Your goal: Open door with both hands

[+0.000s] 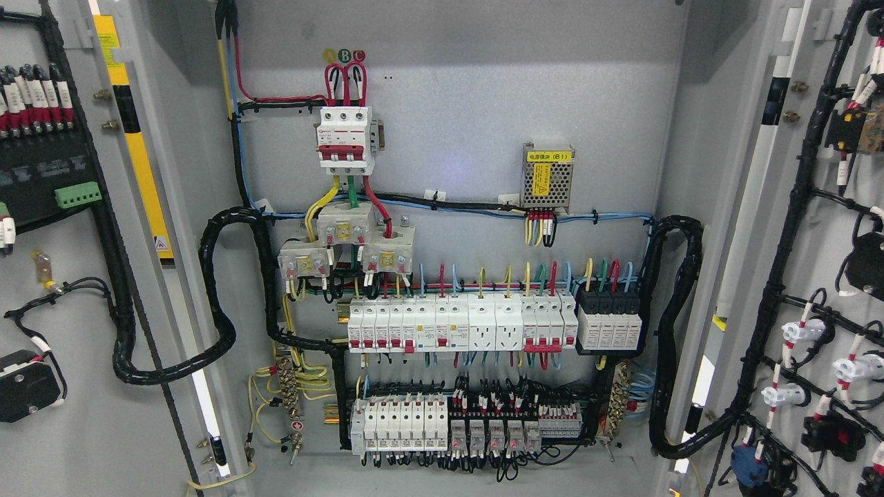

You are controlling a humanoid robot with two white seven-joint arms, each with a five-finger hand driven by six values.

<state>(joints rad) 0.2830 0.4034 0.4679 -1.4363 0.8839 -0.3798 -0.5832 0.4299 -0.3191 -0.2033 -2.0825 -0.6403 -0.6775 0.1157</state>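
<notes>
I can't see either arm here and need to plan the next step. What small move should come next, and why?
Probably none on the doors: the left door and right door both stand swung wide, baring the breaker panel. With neither robot hand in view, I'd keep the arms back.

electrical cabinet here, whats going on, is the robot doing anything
Nothing is being handled right now: neither robot hand shows in the head view. Both doors already stand wide open, the left door and the right door swung out to the sides with their wiring facing the camera. Between them the back panel is fully exposed, with a red and white main breaker up top and rows of smaller breakers below.
</notes>
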